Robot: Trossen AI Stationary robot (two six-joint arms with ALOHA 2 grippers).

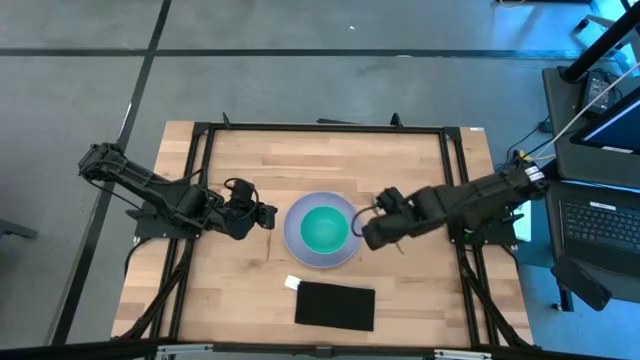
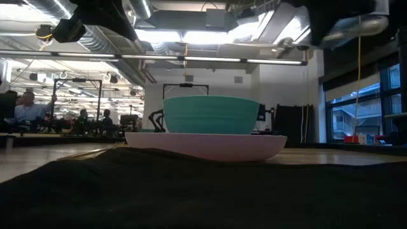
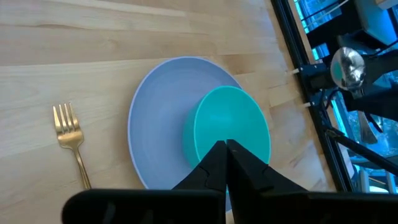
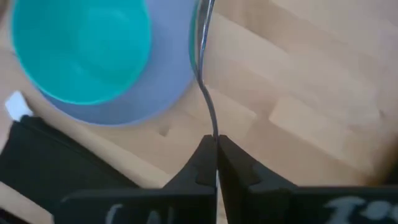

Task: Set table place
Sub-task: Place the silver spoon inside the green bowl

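Light wooden plank table (image 1: 240,160) carrying a pale lavender round plate (image 1: 295,240) with a teal-green bowl (image 1: 324,228) on it; a slim gold fork (image 3: 73,144) lies just left of the plate. Right gripper (image 1: 368,232), beside the plate's right rim, pinches a silver spoon (image 4: 205,74) by its handle. Left gripper (image 1: 262,215) hovers pressed together, empty. Lower the spoon flat, parallel to the fork, clear of the rim, before letting go.

Teal bowl (image 1: 323,229) sits on the lavender plate (image 1: 296,240), mid-table (image 1: 400,170).
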